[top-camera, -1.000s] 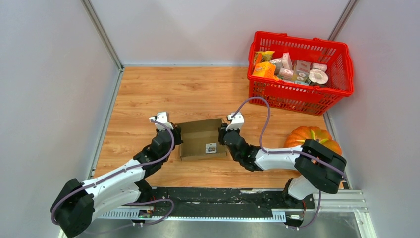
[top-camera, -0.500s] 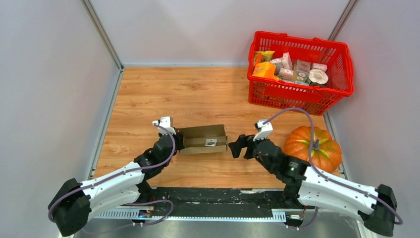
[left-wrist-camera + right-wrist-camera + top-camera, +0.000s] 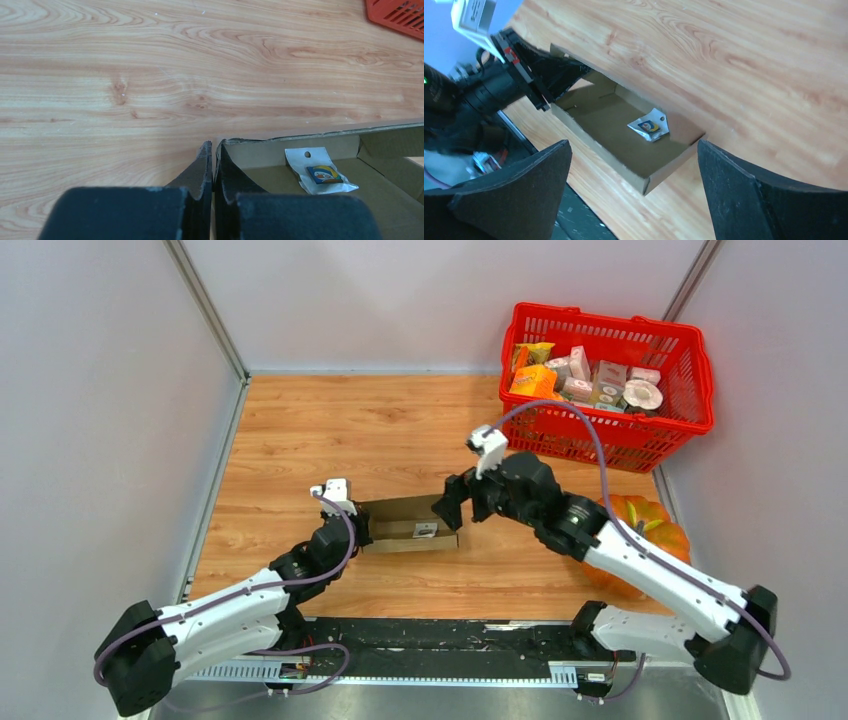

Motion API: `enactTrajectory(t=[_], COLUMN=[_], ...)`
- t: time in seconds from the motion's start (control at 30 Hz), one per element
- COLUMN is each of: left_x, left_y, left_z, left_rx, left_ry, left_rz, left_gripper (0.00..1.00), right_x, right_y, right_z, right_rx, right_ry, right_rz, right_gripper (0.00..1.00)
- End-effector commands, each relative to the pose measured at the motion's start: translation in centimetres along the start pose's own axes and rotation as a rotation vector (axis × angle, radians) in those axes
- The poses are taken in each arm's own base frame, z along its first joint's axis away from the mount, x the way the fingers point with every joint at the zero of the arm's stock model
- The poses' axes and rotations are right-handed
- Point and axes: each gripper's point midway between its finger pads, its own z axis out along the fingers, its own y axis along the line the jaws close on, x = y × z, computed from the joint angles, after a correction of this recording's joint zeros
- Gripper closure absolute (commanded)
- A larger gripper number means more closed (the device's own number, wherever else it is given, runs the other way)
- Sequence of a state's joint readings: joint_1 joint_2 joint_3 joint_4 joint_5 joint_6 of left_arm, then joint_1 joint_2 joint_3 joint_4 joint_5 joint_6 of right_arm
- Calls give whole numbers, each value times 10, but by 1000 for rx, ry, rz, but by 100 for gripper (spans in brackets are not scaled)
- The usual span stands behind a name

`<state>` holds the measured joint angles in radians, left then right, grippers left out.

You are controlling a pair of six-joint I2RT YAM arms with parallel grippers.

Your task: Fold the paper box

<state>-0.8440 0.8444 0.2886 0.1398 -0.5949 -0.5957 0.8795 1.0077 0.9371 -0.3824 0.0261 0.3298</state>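
Paper box (image 3: 408, 524): lying open-topped at centre frame on the bench (image 3: 350, 430), holding a small printed sachet (image 3: 648, 125). Left gripper (image 3: 214, 155): clenching the box's left wall between its fingers. Right gripper (image 3: 458, 508): hanging over the box's right end, spread wide, grasping nothing.

1. Bright, even light from above; the wooden tabletop (image 3: 400, 420) shows soft shadows and no glare.
2. Overhead view sharp throughout.
3. In wrist views, the left pincer (image 3: 213, 150) and right pincer (image 3: 634, 145) loom dark and blurred near the lens; the paper box (image 3: 599, 112) interior is shaded.
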Motion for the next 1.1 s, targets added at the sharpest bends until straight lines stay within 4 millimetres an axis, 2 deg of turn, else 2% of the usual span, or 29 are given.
enactTrajectory(t=[0.0, 0.2, 0.23, 0.27, 0.33, 0.4, 0.43, 0.63, 0.7, 0.77, 0.8, 0.9, 1.07], left_x=[10, 13, 14, 14, 14, 14, 13, 11, 10, 10, 10, 10, 11], left_y=[11, 8, 9, 9, 8, 8, 8, 7, 7, 7, 8, 8, 8], left_z=[-4, -3, -3, -3, -3, -3, -3, -5, -5, -6, -6, -6, -7], left_rx=[-29, -19, -21, -19, -17, -14, -13, -5, -6, -6, -7, -3, -6], left_ry=[34, 44, 44, 44, 41, 38, 37, 30, 27, 28, 29, 26, 30], left_rz=[63, 78, 79, 83, 81, 78, 77, 74, 75, 76, 77, 75, 81], left_gripper=[100, 100, 100, 100, 100, 100, 100, 100, 100, 100, 100, 100, 100], right_x=[-16, -3, -7, 6, 16, 16, 20, 5, 9, 11, 19, 18, 31], right_y=[36, 33, 38, 36, 38, 43, 34, 28, 30, 27, 27, 27, 24], right_z=[25, 57, 59, 64, 67, 71, 74, 85, 89, 94, 95, 100, 113], right_rx=[-210, -276, -294, -315, -331, -346, -299, -203, -197, -167, -167, -129, -135], right_ry=[65, 81, 85, 143, 164, 128, 121, 17, 19, 15, 21, -15, 68], right_rz=[-312, -538, -548, -561, -558, -582, -595, -701, -735, -792, -819, -907, -973], right_gripper=[5, 4, 5, 7, 12, 19, 21, 33, 38, 40, 42, 48, 52])
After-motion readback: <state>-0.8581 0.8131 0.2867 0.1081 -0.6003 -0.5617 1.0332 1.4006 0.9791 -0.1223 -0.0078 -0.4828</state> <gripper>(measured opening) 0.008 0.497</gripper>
